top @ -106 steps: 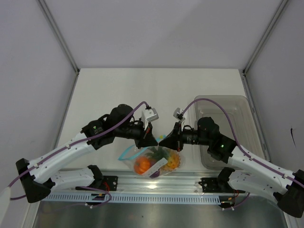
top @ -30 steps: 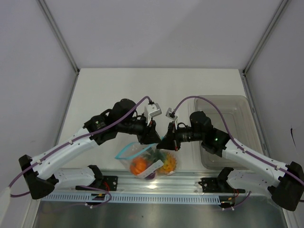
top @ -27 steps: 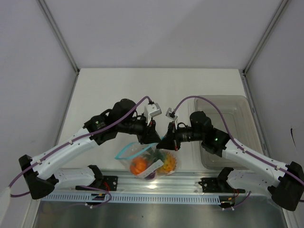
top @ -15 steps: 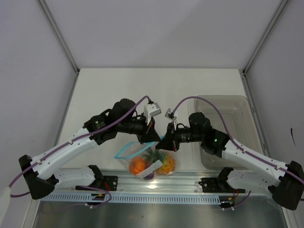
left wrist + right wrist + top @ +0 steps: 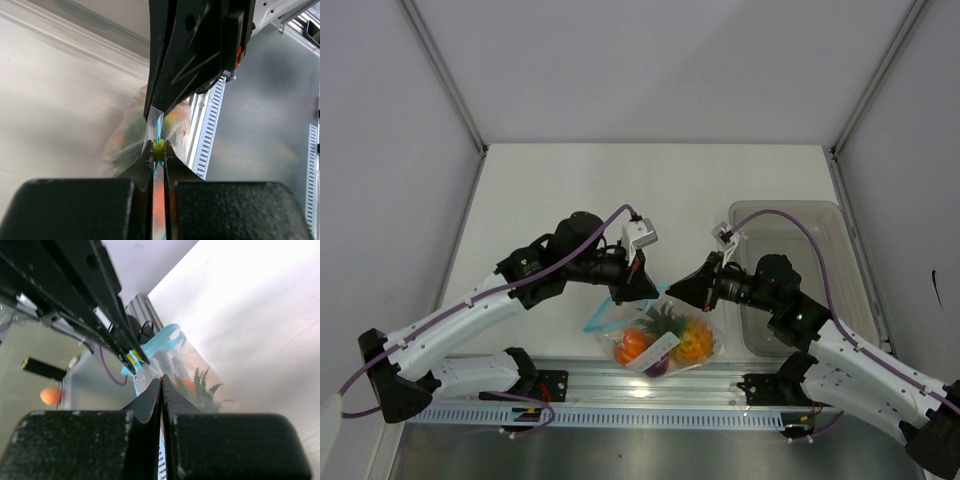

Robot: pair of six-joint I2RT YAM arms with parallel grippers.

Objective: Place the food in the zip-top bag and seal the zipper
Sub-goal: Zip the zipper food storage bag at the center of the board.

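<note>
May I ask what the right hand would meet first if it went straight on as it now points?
Probably the left hand, shut on the teal zipper just ahead of the right hand; the gap between them is unclear.

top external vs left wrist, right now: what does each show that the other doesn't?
Only top external: the grey bin, and the food seen sharply inside the zip-top bag.
Only left wrist: the left gripper pinched shut on the zipper, with a small yellow piece at its tips.
Both: the bag, the teal zipper, and the right gripper gripping the same edge.
</note>
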